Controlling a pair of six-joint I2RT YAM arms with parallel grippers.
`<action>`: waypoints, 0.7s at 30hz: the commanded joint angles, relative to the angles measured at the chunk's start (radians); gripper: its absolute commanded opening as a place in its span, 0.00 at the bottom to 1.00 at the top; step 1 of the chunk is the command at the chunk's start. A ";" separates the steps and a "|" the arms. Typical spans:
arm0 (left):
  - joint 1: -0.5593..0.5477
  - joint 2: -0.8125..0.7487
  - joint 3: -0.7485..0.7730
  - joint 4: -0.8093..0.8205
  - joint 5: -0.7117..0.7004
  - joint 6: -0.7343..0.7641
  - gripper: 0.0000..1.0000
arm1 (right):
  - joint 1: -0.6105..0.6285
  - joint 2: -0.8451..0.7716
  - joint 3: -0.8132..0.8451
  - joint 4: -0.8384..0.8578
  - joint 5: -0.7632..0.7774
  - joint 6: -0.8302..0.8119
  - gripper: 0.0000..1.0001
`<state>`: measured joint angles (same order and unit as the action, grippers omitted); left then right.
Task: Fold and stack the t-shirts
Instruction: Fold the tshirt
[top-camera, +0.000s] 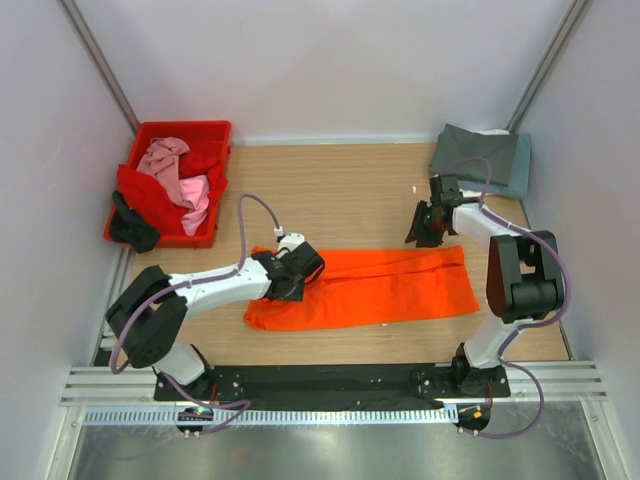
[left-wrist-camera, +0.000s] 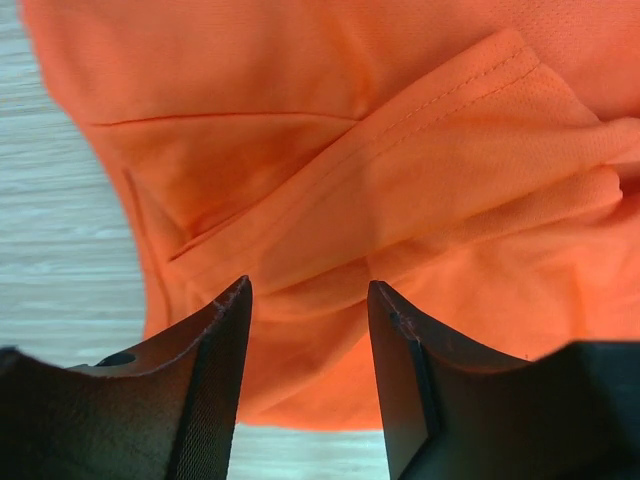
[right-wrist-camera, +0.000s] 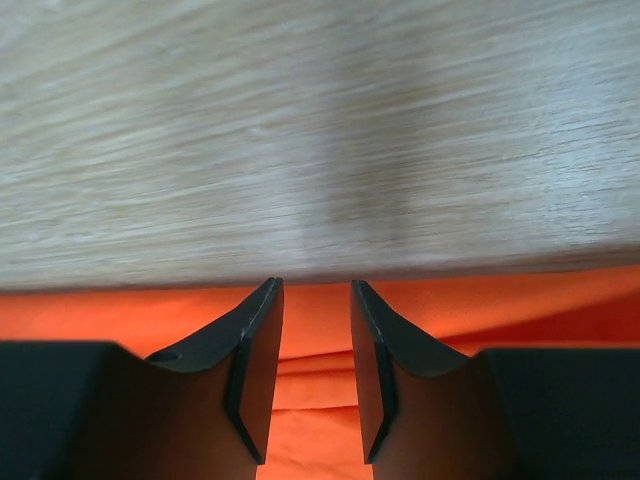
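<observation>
While one orange t-shirt (top-camera: 385, 288) lies flat in the middle, we count two folded shirts (top-camera: 475, 152) far right and one crate (top-camera: 185, 128) far left. Both claws hang open and empty: left gripper (left-wrist-camera: 310, 292) over its left end, right gripper (right-wrist-camera: 316, 285) at its far-right edge.

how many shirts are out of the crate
3: an orange shirt flat in the middle, a grey shirt at the far right corner, a blue shirt under it. More may hide in that stack.
</observation>
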<state>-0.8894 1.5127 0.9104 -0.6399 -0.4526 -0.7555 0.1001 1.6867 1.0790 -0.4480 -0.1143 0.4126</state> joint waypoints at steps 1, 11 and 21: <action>0.009 0.049 0.005 0.114 0.009 -0.047 0.51 | 0.003 0.021 -0.005 0.029 0.007 -0.026 0.39; 0.190 0.295 0.109 0.240 0.124 0.048 0.47 | 0.069 -0.035 -0.221 0.095 0.022 0.060 0.41; 0.406 0.870 1.018 -0.016 0.230 0.288 0.45 | 0.205 -0.162 -0.433 0.164 -0.131 0.250 0.46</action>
<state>-0.5209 2.1937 1.6733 -0.5529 -0.3065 -0.5934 0.2222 1.5387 0.7418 -0.1837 -0.1627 0.5610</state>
